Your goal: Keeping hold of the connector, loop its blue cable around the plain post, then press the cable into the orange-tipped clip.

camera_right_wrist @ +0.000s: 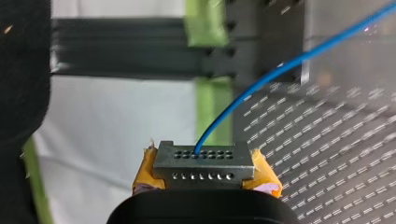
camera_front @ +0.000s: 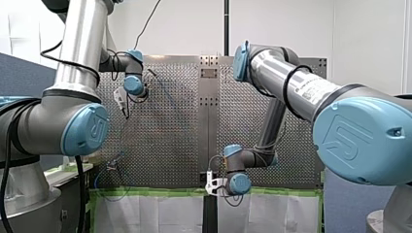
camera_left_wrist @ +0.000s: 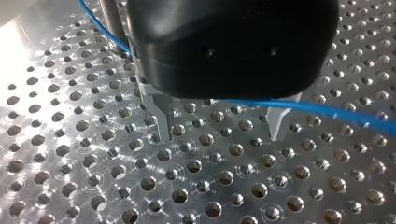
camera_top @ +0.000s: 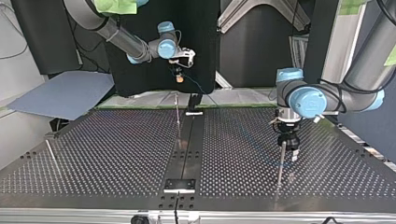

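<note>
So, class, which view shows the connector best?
The right wrist view: the connector sits close, clamped in my right pincer, holes plain. The top view shows a speck; front and left wrist views, nothing.

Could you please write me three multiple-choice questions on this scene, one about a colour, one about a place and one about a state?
1. What colour is the cable?
A. red
B. green
C. blue

2. Where is the connector?
A. lying loose
B. in my right hand
C. hidden in every view

3. How is my left hand?
A. open
B. shut on the cable
C. shut on the connector

Answers:
1 C: the right wrist view shows a blue cable leaving the connector.
2 B: the connector sits clamped between the yellow pads.
3 A: in the left wrist view the metal fingers stand apart and grip nothing.
</note>
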Tool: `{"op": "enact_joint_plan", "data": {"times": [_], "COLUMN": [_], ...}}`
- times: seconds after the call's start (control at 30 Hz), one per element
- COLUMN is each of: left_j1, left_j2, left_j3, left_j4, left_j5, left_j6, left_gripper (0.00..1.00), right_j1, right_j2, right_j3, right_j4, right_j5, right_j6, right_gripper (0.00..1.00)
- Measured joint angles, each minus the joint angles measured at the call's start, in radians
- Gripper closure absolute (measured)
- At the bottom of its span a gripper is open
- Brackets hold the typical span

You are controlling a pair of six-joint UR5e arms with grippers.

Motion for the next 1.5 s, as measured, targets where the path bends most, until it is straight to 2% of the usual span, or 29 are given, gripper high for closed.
{"op": "enact_joint_plan", "data": {"times": [0.27,0.37,0.57,0.77,0.93,1.1,1.27,1.5], "left_j1": [0.000,0.000,0.000,0.000,0.001,0.000,0.000,0.000], "left_j2": [0.000,0.000,0.000,0.000,0.000,-0.001,-0.001,-0.001], "left_j3": [0.000,0.000,0.000,0.000,0.000,0.000,0.000,0.000], "left_j4": [0.000,0.001,0.001,0.002,0.003,0.003,0.003,0.002], "left_j5": [0.001,0.001,0.001,-0.001,-0.001,-0.002,-0.001,0.001], "left_j6": [0.000,0.000,0.000,0.000,0.000,0.000,0.000,0.000], "left_gripper": [0.00,0.00,0.00,0.00,0.00,0.00,0.00,0.00], "right_j1": [-0.029,-0.033,-0.035,-0.035,-0.029,-0.025,-0.024,-0.035], "right_j2": [0.081,0.110,0.170,0.192,0.166,0.115,0.061,-0.009], "right_j3": [0.001,0.001,0.019,0.046,0.074,0.124,0.156,0.210], "right_j4": [-0.019,-0.019,-0.036,-0.079,-0.118,-0.168,-0.192,-0.242], "right_j5": [0.044,0.067,0.093,0.098,0.102,0.107,0.118,0.136], "right_j6": [0.002,-0.011,-0.038,-0.044,-0.053,-0.059,-0.061,-0.060], "right_gripper": [1.00,1.00,1.00,1.00,1.00,1.00,1.00,1.00]}}
